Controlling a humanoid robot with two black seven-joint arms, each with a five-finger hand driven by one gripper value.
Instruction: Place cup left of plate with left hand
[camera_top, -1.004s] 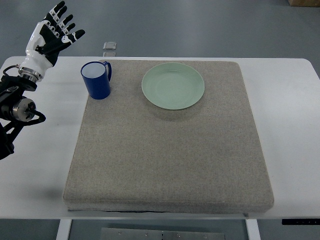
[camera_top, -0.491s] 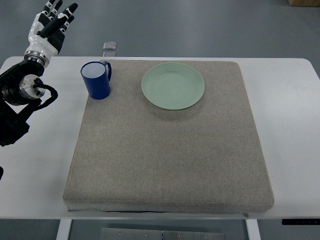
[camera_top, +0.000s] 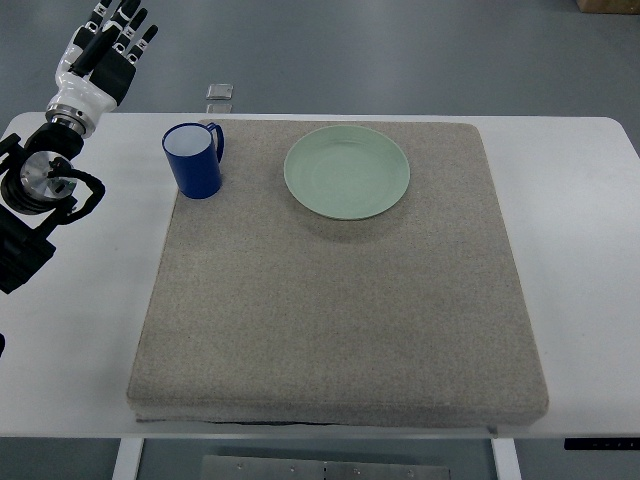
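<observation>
A blue cup (camera_top: 194, 160) with a white inside stands upright on the grey mat (camera_top: 330, 300), near its far left corner. Its handle points to the right. A pale green plate (camera_top: 346, 171) lies on the mat to the right of the cup, a short gap between them. My left hand (camera_top: 108, 45) is at the far left, beyond the table's back edge, well left of the cup. Its fingers are stretched out and hold nothing. The left arm (camera_top: 40, 190) reaches over the white table's left end.
The white table (camera_top: 580, 230) carries the mat. A small clear object (camera_top: 220, 92) lies on the floor beyond the table's back edge, behind the cup. A black strip (camera_top: 600, 442) sits on the table's front right edge.
My left hand turned from palm-facing with fingers fanned to edge-on, and rose slightly toward the far left. The arm's joints shifted. Cup and plate stayed put.
</observation>
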